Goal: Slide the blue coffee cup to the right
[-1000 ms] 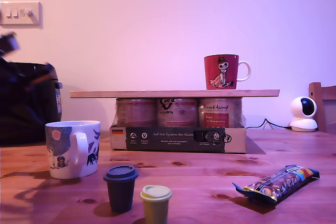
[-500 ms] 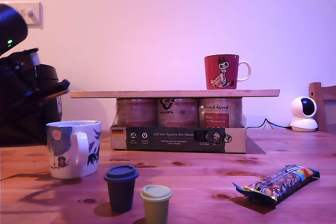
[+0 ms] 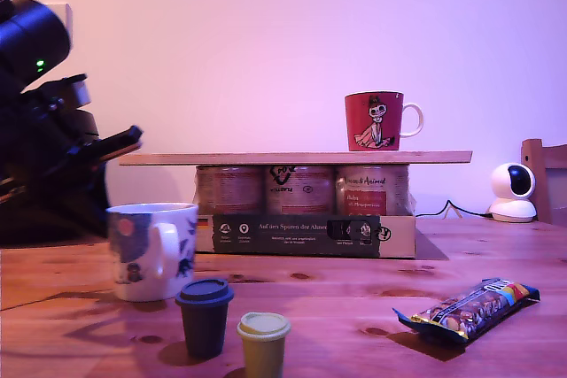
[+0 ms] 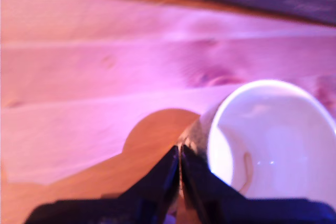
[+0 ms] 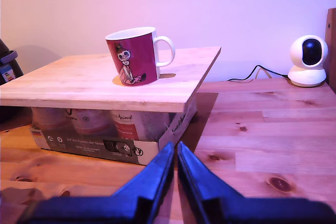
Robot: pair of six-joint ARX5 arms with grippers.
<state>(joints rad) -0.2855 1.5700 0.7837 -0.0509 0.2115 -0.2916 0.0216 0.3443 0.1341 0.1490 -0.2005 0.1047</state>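
Now pressing my first claw (image 4: pixel 180 153), fingers drawn together with nothing between them, against the outer wall of the blue coffee cup (image 3: pixel 152 250) (contact showing only in the first wrist view, at the cup's white rim (image 4: pixel 273 140)). Standing upright on the desk (image 3: pixel 354 303), the cup, toward the exterior view's left, handle facing the camera, with the black arm (image 3: pixel 49 130) looming at its 10 o'clock. Sitting just at the cup's 5 o'clock in that view, a dark lidded takeaway cup (image 3: pixel 204 316), and beside that a smaller olive one with a pale lid (image 3: pixel 263 343). Lying at 3 o'clock of those, well apart, a snack wrapper (image 3: pixel 467 309). Resting behind the cup, a cardboard tray of cans (image 3: pixel 301 219) carrying a wooden board (image 3: pixel 295 158), with a red mug (image 3: pixel 376 120) on top. Holding my second claw (image 5: pixel 176 153) likewise closed on nothing, above bare desk, facing the board and a white camera (image 5: pixel 307 60).
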